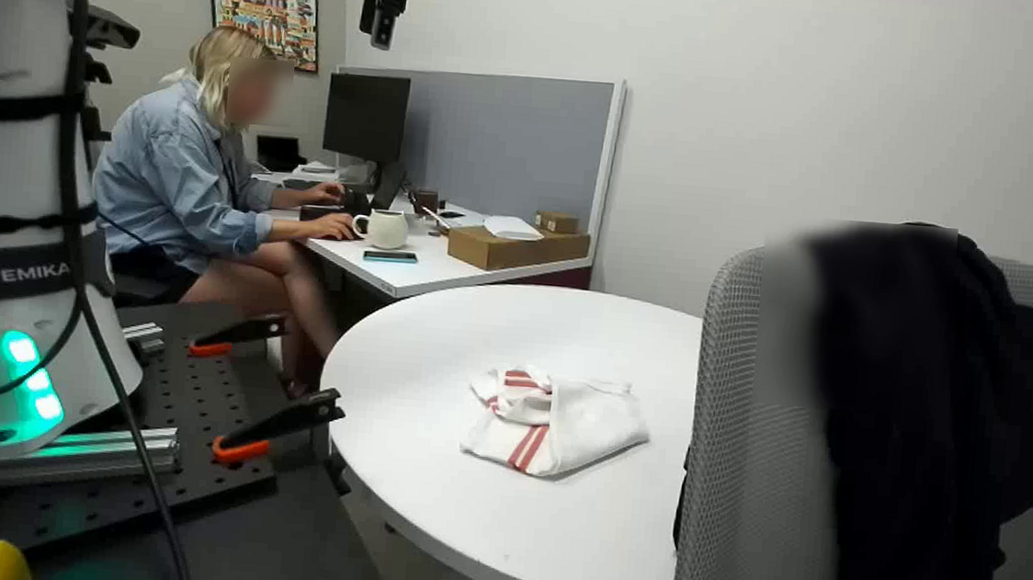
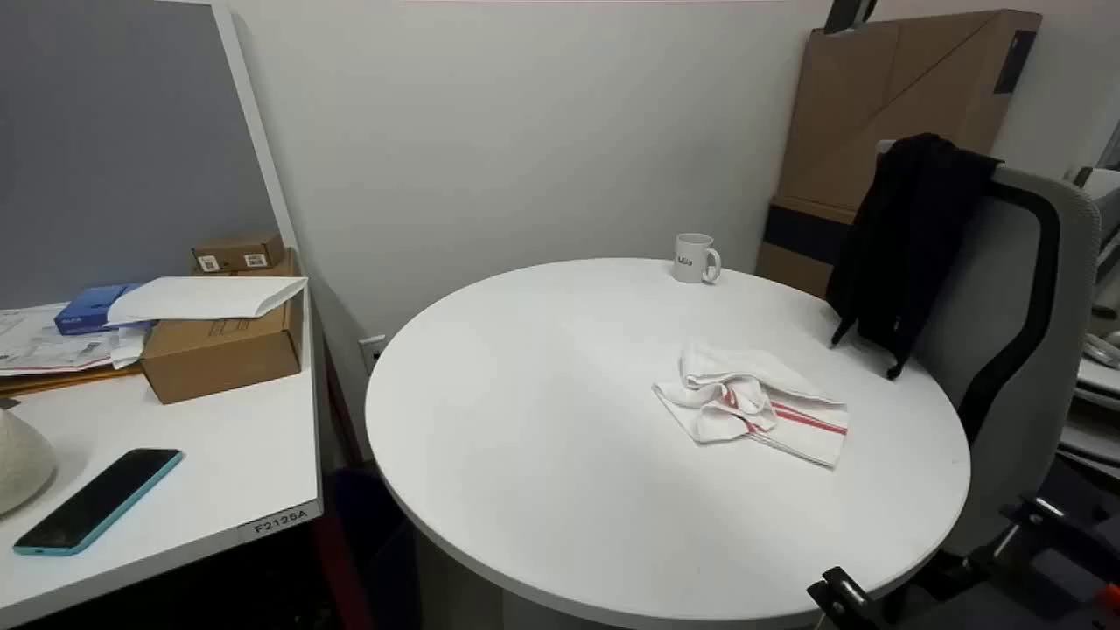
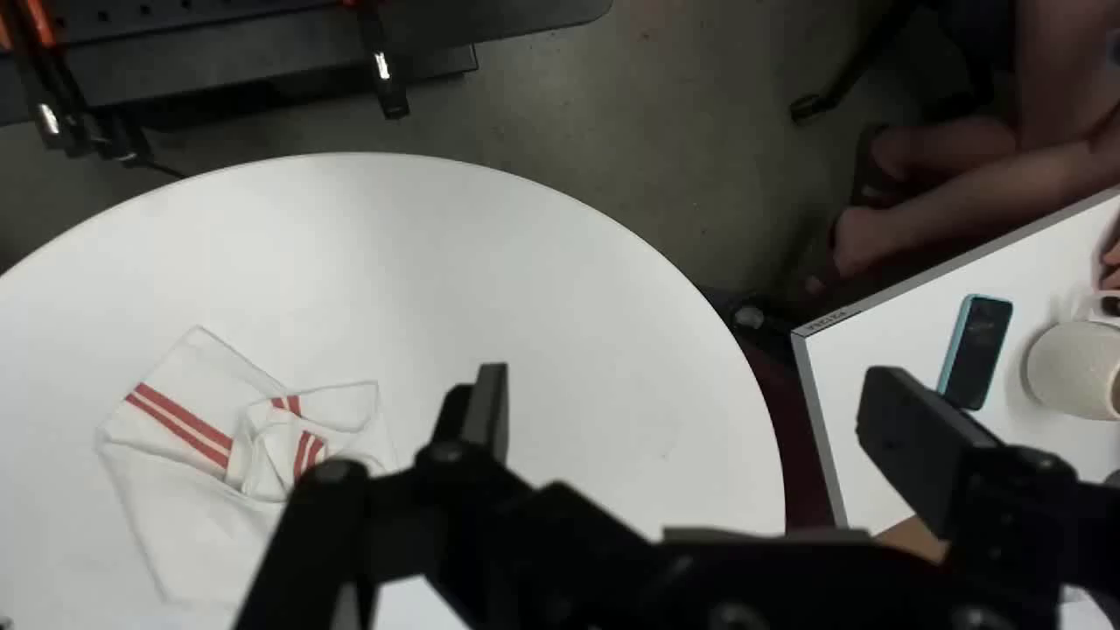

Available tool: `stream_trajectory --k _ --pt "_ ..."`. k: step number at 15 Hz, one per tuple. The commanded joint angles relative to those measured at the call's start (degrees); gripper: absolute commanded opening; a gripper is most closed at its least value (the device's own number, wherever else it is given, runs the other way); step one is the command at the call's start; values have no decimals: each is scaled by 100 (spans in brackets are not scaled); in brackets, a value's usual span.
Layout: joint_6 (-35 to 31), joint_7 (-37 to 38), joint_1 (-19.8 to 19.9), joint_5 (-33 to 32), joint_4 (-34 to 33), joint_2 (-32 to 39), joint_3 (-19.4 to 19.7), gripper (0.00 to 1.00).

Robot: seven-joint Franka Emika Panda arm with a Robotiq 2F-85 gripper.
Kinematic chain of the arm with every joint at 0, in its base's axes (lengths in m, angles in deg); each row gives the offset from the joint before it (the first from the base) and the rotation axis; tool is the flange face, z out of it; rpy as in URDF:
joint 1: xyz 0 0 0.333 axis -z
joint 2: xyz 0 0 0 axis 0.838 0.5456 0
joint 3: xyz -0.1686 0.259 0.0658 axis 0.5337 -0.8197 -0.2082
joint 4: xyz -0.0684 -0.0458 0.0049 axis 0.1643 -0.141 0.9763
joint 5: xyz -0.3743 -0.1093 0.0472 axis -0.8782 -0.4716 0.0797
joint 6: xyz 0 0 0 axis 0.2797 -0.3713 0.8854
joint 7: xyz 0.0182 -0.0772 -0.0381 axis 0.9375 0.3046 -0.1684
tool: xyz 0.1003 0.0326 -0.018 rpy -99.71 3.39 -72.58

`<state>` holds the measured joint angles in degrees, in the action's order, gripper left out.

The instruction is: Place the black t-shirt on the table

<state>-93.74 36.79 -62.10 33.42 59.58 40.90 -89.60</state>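
The black t-shirt (image 2: 914, 227) looks soft and floppy, its fabric falling in loose folds; it hangs over the back of the grey chair (image 2: 1057, 350), just beside the round white table (image 2: 525, 437). Whether its lower end touches the table, I cannot tell. In the wrist view, the gripper (image 3: 696, 420) has its jaws wide apart and holds nothing. A white mug (image 2: 689, 259) near the table's edge is visible only in an exterior view. Of a seated person (image 1: 172, 161), an exterior view shows head and arms, the wrist view mainly legs.
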Motion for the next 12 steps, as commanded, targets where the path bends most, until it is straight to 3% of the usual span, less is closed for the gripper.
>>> stream_trajectory --k 1,7,12 --pt "31 -49 109 50 -15 0 -86 100" --pt "-295 -187 479 -796 -612 529 -91 100" --pt "-914 -475 943 -1713 -1622 1691 208 100"
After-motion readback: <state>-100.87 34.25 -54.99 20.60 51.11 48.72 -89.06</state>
